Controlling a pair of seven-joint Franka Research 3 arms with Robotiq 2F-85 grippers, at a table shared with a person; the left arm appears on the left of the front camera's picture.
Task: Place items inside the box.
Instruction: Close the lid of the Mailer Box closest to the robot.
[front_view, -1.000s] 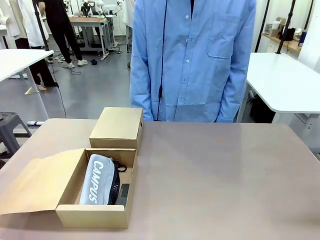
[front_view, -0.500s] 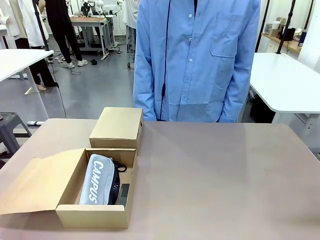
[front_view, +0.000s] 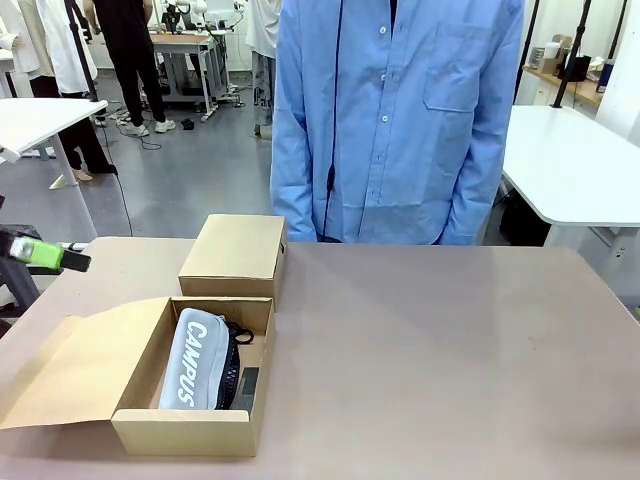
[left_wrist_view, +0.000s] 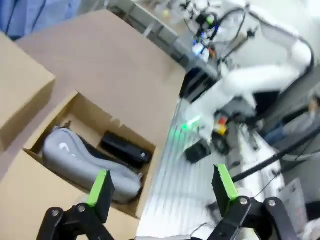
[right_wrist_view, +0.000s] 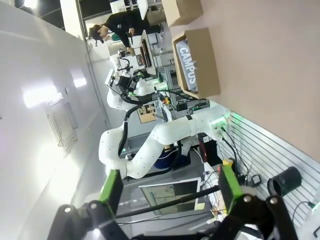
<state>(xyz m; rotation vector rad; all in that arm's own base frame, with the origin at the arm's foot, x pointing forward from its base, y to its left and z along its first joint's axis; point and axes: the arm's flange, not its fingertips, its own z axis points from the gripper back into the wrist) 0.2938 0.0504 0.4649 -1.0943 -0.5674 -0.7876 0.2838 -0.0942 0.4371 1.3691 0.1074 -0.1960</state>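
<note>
**Both grippers open, pencil case already in the open box**

I see an open brown cardboard box (front_view: 140, 432) near the left front of the brown table (front_view: 450, 360), its flap folded out flat to the left. Inside it lies a grey zip pencil case (front_view: 192, 358) printed "CAMPUS", with a black stapler-like thing (left_wrist_view: 125, 149) beside it against the box's right wall. A second, closed cardboard box (front_view: 233, 257) sits just behind the open one, touching it.

My left gripper (left_wrist_view: 162, 187) hangs in the air at the table's left edge, well left of the open box, green pads spread wide and holding nothing. One green fingertip (front_view: 38, 252) enters at the far left edge of the front view. My right gripper (right_wrist_view: 170, 187) is also wide open and empty, well away from the boxes.

A person in a light blue button shirt (front_view: 400, 120) stands at the far side of the table.
</note>
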